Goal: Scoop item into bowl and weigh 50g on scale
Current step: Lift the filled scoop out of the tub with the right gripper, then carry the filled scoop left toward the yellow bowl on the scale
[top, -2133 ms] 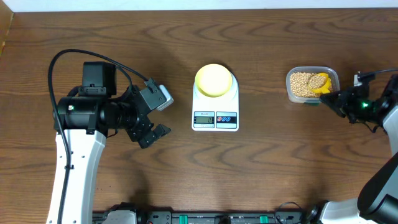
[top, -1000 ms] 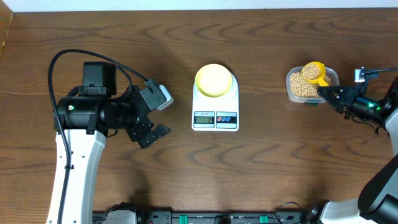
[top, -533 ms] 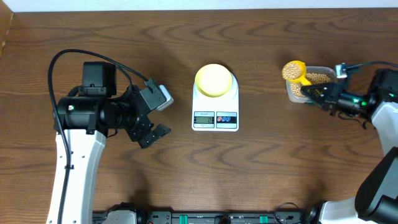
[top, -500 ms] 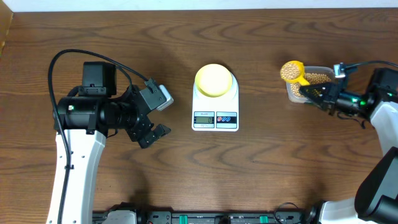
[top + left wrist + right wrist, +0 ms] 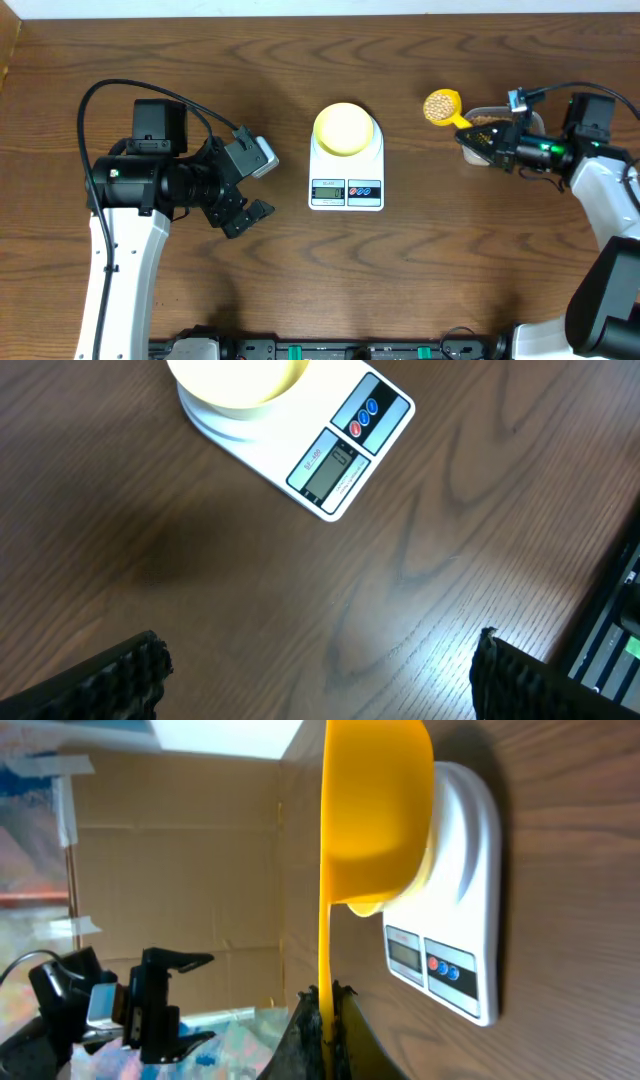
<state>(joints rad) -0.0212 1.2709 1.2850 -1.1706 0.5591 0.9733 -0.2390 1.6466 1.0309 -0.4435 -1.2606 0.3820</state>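
The pale-yellow bowl (image 5: 343, 127) sits on the white scale (image 5: 346, 185) at the table's middle; both also show in the left wrist view, the bowl (image 5: 235, 378) and the scale (image 5: 338, 455). My right gripper (image 5: 473, 139) is shut on the handle of a yellow measuring spoon (image 5: 441, 105) filled with tan beans, held in the air between the clear tub (image 5: 492, 118) and the scale. In the right wrist view the spoon (image 5: 375, 805) hangs in front of the scale (image 5: 462, 880). My left gripper (image 5: 250, 190) is open and empty, left of the scale.
The clear tub of beans stands at the right, partly hidden behind my right gripper. The table's front rail with black fittings (image 5: 330, 350) runs along the near edge. The left arm's body (image 5: 150, 180) lies over the table's left side.
My right gripper lifted the bean-filled spoon out of the tub and carried it left toward the scale. The left arm has not moved.
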